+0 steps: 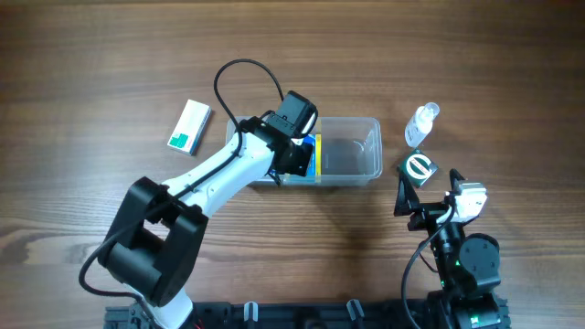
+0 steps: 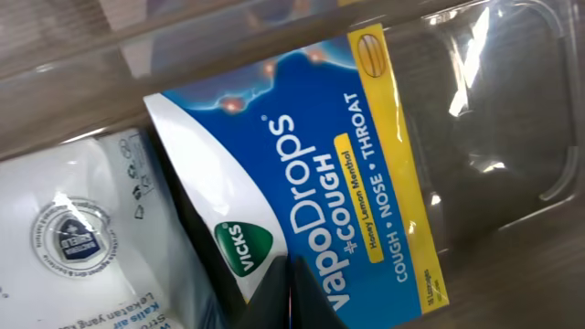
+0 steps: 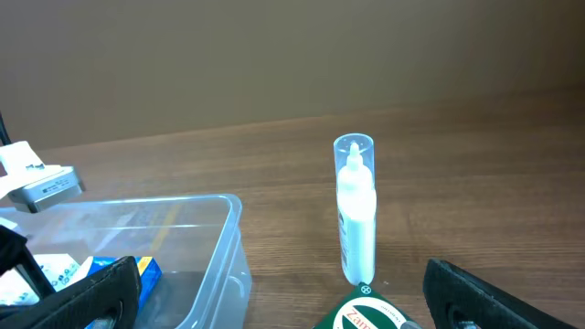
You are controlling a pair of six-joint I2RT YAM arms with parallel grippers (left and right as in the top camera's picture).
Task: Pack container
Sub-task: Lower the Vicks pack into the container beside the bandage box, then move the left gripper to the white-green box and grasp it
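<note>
Two packets lie inside the container [image 1: 352,152], which sits at mid-table with its long side running left to right. A blue-and-yellow VapoDrops packet [image 2: 329,174] lies against a white packet [image 2: 73,238] at the tub's left end, and the right half is bare.

The left gripper [image 1: 297,157] reaches down over that left end, right at the blue packet. Its wrist view shows only a dark wedge of fingers at the bottom edge, so I cannot tell whether the jaws are parted or pinching. The right gripper [image 3: 279,288] waits at the front right of the table with its jaws spread wide and holding nothing.

Just in front of it lies a green box [image 1: 420,167], and just beyond that stands a small clear bottle [image 1: 422,123], both to the right of the tub. A white-and-green box [image 1: 190,126] lies on the table [image 1: 91,73] well to the left.

As for handling, the tub looks light, thin-walled and slick, probably stiff at the rim but springy in the walls. Squeezing a wall would likely bow it. The rim of a short end seems the safest hold, and the right end is the free one. With its load all at the left, it would probably tip that way when lifted.
</note>
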